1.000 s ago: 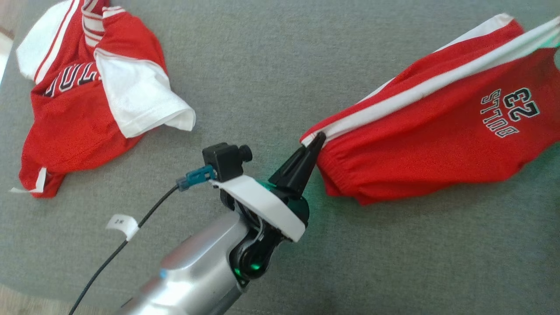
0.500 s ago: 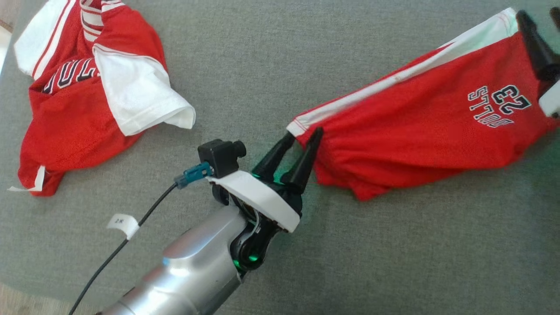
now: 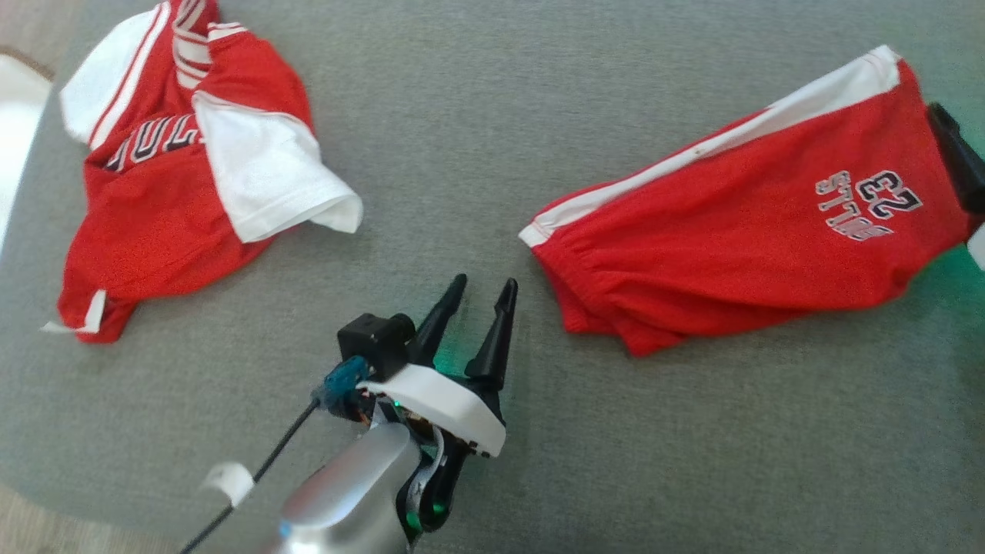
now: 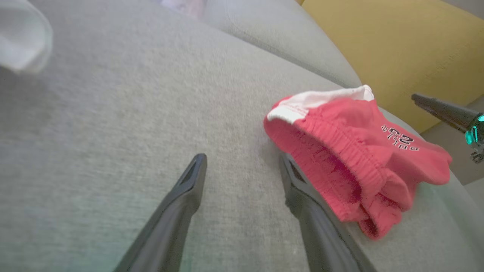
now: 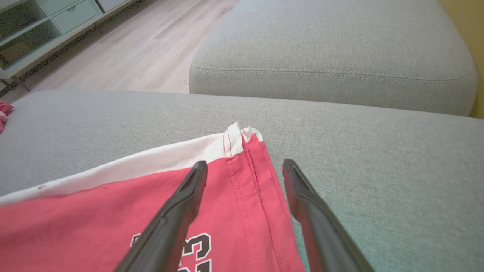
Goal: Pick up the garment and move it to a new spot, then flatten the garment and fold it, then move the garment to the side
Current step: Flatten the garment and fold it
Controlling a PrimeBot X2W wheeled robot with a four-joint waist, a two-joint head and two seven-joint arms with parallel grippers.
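The red shorts [image 3: 739,231] lay stretched out long on the gray couch cushion [image 3: 477,100], likely so they could be smoothed and folded. The left gripper [image 3: 485,282] had its jaws wide apart and held nothing. The bunchy waistband sat just beside one jaw. The right gripper [image 5: 245,163] was wide apart too, and the stitched hem ran between its jaws, not pinched. The cloth looked thin and soft with a white stripe. The couch looked fuzzy.
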